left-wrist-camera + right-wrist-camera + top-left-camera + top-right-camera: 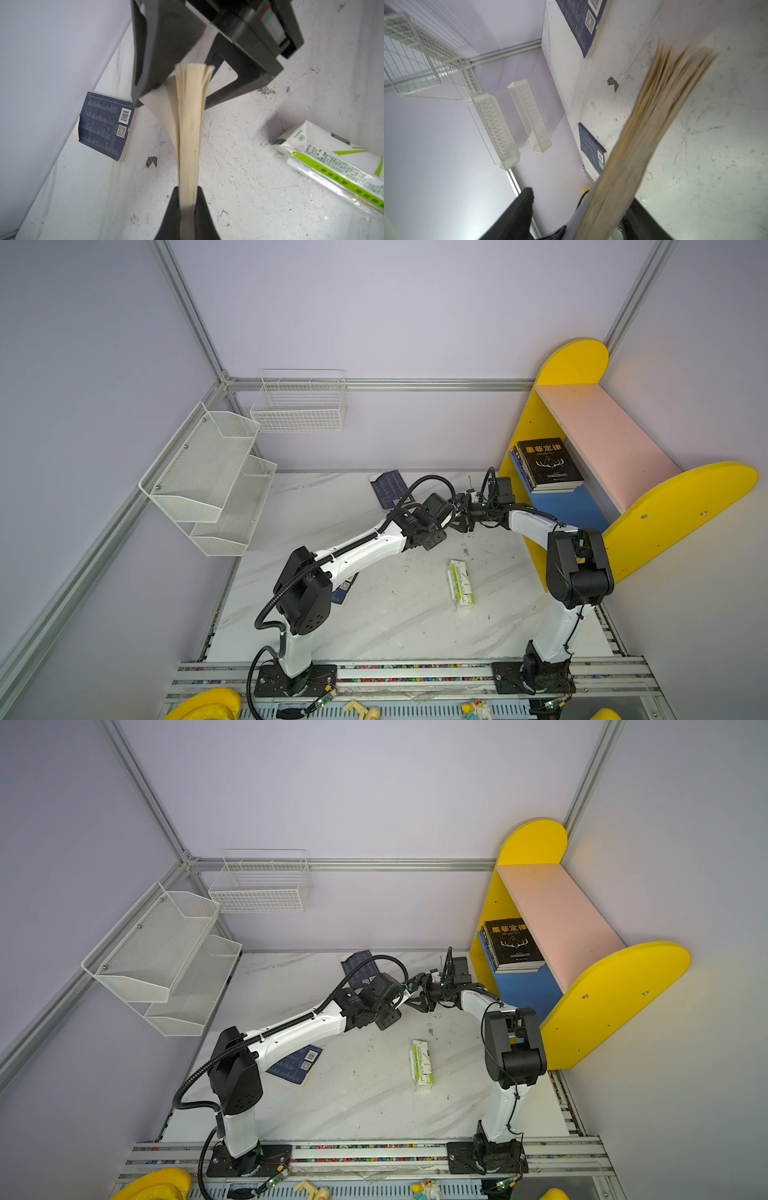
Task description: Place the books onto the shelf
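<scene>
Mid-air handover, centre-right in both top views, just in front of the shelf [602, 435]. The left pincer [188, 193] is clamped tight on a paperback [190, 128], seen edge-on in the left wrist view. Its cream page block fans out at the far end and one cover [160, 104] curls away from the block. The right pincer [581, 199] straddles the same paperback from the opposite end with jaws apart. One finger [521, 207] is clearly off the book and the other sits close beside it, so it looks not yet gripped. The paperback hangs above the desk [395, 614], not touching it. A black-covered book [548, 464] tops a small stack lying flat on the blue lower board [569, 506], right of frame. The back navy book [390, 489] lies flat, upper centre of the desk. The second navy book [297, 1063] sits partly under the left arm, lower left. The green-and-white carton [460, 584] at mid desk is not a book. Handling guess: the paperback is light and floppy, its pages splay when pinched at one end, and the covers are probably slick. The best hold is likely across both covers, well in from the edge and toward the spine, catching the whole block. Risk: the right pincer nips only some pages or the curled cover, and the book sags or twists once the left lets go.
</scene>
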You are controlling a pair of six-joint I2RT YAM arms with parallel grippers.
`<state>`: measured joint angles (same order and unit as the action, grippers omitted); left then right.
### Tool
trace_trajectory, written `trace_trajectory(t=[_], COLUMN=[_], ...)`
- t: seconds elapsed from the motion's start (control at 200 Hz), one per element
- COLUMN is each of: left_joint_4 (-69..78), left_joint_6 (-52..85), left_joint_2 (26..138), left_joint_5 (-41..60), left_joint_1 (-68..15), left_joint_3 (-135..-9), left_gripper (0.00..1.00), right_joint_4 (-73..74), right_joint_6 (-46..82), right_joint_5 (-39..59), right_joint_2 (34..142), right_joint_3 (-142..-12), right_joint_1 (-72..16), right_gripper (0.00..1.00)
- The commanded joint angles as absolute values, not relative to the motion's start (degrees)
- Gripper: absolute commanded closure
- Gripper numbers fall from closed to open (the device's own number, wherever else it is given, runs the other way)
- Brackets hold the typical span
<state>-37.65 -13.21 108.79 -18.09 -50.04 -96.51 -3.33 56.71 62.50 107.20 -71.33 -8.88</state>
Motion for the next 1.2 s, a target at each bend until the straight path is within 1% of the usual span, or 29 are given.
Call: trace_trajectory(t=[0.0,0.1,0.13,0.19,0.265,0.37,0.43,0.52,0.57,0.605,0.62,0.65,0.73,0.765,0.79,0.825,0.87,0.895,1.0,1.095,1.125,1.195], left_joint_4=[-33.86,-33.84,-33.84,-33.84,-33.84,-33.85,-33.83,-33.45,-33.03,-32.67,-32.54,-32.27,-32.02,-31.7,-31.56,-31.55,-32.07,-32.46,-34.43,-34.44,-33.29,-29.51], left_joint_6=[-16.72,-16.85,-16.96,-17.28,-17.28,-17.48,-17.61,-16.88,-15.83,-15.05,-14.67,-13.04,-9.96,-8.73,-7.82,-6.63,-4.93,-3.84,2.89,11.73,16.31,25.53], left_joint_2=[108.06,108.07,107.95,108.01,107.74,107.37,107.25,107.23,107.18,107.13,107.06,107.01,106.27,105.69,105.37,104.76,103.8,103.13,100.14,97.33,96.76,96.95], left_joint_5=[-21.7,-22.43,-22.83,-23.71,-23.83,-24.21,-24.73,-25.53,-25.93,-25.95,-26.07,-26.87,-25.92,-25.3,-25.08,-24.23,-22.84,-21.62,-13.35,0.38,4.92,18.23], left_joint_1=[-50.36,-50.62,-50.86,-51.28,-51.4,-51.5,-51.55,-51.51,-51.49,-51.43,-51.42,-51.46,-51.05,-50.82,-50.63,-50.26,-49.68,-49.15,-45.59,-39.18,-36.72,-30.82], left_joint_3=[-94.49,-94.06,-93.83,-93.4,-92.67,-91.81,-91.45,-91.32,-91.32,-91.23,-91.23,-91.31,-91.58,-91.56,-91.57,-91.56,-91.58,-91.66,-92.12,-91.86,-91.15,-89.16], left_gripper=[1.0,1.0,1.0,1.0,1.0,1.0,1.0,1.0,1.0,0.98,0.95,0.9,0.88,0.84,0.8,0.7,0.52,0.45,0.21,0.06,0.0,0.0], right_joint_4=[-4.1,-4.0,-3.97,-4.0,-4.01,-4.21,-4.39,-4.59,-4.36,-4.02,-3.89,-3.67,-1.34,0.47,1.56,2.24,2.49,2.97,6.01,7.03,6.99,7.58], right_joint_6=[55.14,54.94,54.85,54.6,54.17,53.67,53.39,53.21,53.17,53.18,53.18,53.17,54.22,55.34,55.96,56.15,55.84,55.66,56.22,53.69,52.01,48.52], right_joint_5=[63.6,63.54,63.46,63.77,63.99,64.22,64.29,64.3,64.28,64.26,64.25,64.17,63.73,63.79,63.72,63.59,63.25,63.12,62.53,63.34,63.81,65.53], right_joint_2=[107.32,108.17,108.41,108.93,109.66,110.71,111.13,111.48,111.58,111.69,111.71,111.86,112.14,112.15,112.23,112.38,112.8,112.97,113.47,113.97,114.03,113.86], right_joint_3=[-71.36,-71.37,-71.34,-71.43,-72.13,-73.8,-74.4,-74.67,-74.57,-74.61,-74.62,-74.82,-74.97,-74.87,-74.88,-75.1,-75.98,-76.39,-77.6,-80.16,-81.3,-83.3], right_joint_1=[-8.99,-8.99,-8.96,-8.71,-8.24,-8.17,-8.17,-8.17,-8.1,-8.16,-8.17,-8.16,-8.17,-8.16,-8.07,-7.9,-7.44,-7.11,-5.88,-5.45,-5.45,-5.45], right_gripper=[0.53,0.68,0.7,0.69,0.58,0.58,0.65,0.85,0.92,0.97,0.99,1.0,1.0,1.0,1.0,1.0,1.0,1.0,1.0,1.0,1.0,1.0])
